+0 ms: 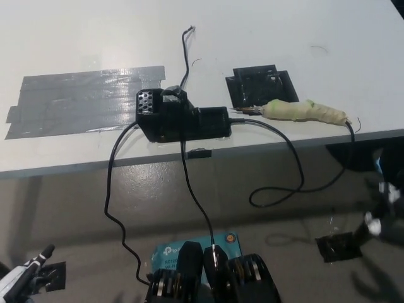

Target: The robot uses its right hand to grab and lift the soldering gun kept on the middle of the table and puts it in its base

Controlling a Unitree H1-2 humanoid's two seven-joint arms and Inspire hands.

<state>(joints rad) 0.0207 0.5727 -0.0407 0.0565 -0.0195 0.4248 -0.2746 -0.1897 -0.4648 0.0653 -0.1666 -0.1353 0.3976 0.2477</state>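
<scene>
The black right hand [380, 211] hangs blurred below the tabletop [252, 38] edge at far right; its grip cannot be told. The soldering gun [303, 111] lies on the tabletop well above it, tip beside the black base [180, 117]. The white left hand [22, 278] rests lower left.

We see bare table [303, 25] behind and to the right of the soldering gun [306, 111], so the way down to it from above is open. Its tip nearly touches the black base [180, 117], crowding that side. Cables [284, 180] loop off the table's near edge, crossing any low approach from the front.
</scene>
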